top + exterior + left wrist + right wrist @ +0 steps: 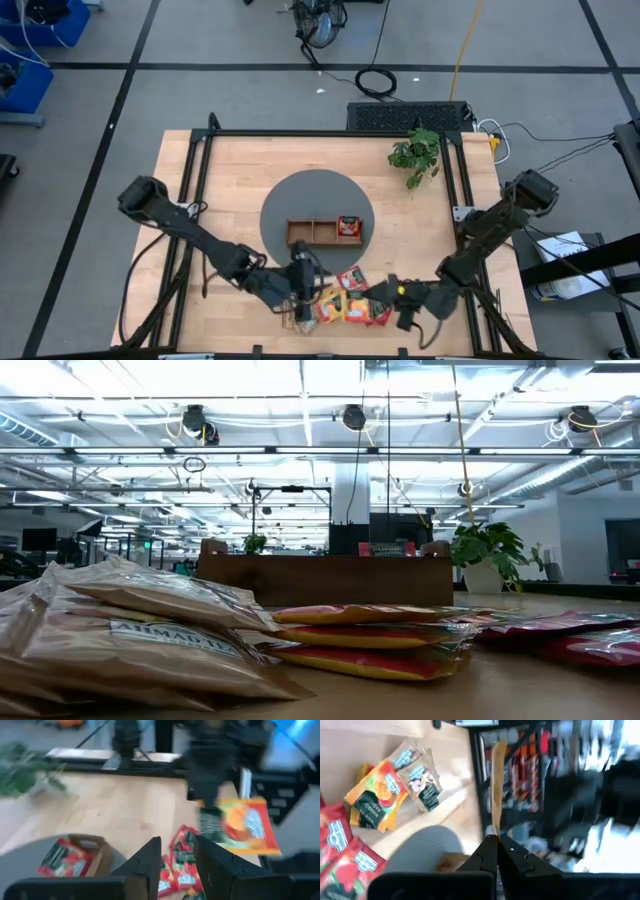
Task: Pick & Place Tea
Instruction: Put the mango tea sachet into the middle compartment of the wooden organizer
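Observation:
Several tea sachets, red, orange and pale, lie in a heap (345,302) near the table's near edge; in the low view they fill the foreground (370,640). One red sachet (348,226) lies in the right compartment of the wooden tray (310,233). My right gripper (400,293) is at the heap's right end, shut on an orange sachet (247,825). My left gripper (300,290) is at the heap's left end, open (177,862), with red sachets (184,857) showing beyond its fingers. My right gripper pinches the orange sachet between its two fingers (490,852) at one edge (495,827). In its own wrist view the sachet shows edge-on, sticking out past the fingertips. In the left wrist view it is tilted and lifted clear of the table.
The tray sits on a round grey mat (290,200) at the table's middle. A potted plant (415,155) stands at the far right. Black frame rails (455,180) run along the table's sides. Bare wood lies to the left of the mat (210,200).

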